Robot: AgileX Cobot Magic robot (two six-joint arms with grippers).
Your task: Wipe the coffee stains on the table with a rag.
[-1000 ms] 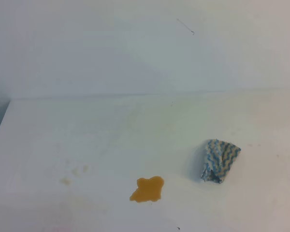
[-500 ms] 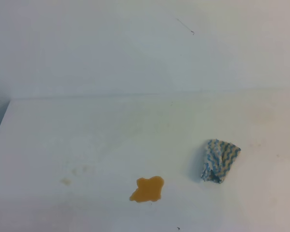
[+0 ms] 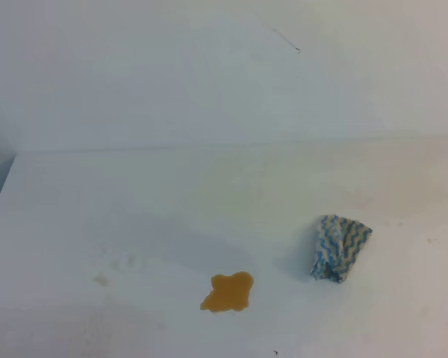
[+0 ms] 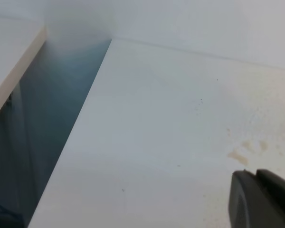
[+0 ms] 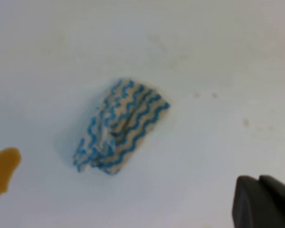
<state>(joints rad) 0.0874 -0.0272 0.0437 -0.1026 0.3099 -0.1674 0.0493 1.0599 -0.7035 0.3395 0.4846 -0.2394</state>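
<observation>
The rag (image 3: 340, 247) lies crumpled on the white tabletop (image 3: 134, 209), untouched, to the right of the coffee stains (image 3: 228, 291) and clear of them. Its long axis runs diagonally, upper right to lower left. The right pincer (image 5: 263, 202), clenched and empty, hangs beside it; it should open, then descend across the narrow width. Whether the left pincer (image 4: 261, 199) is clenched, I cannot tell.

Woven cloth rag (image 3: 340, 247), smooth matt table (image 3: 172, 209)
</observation>
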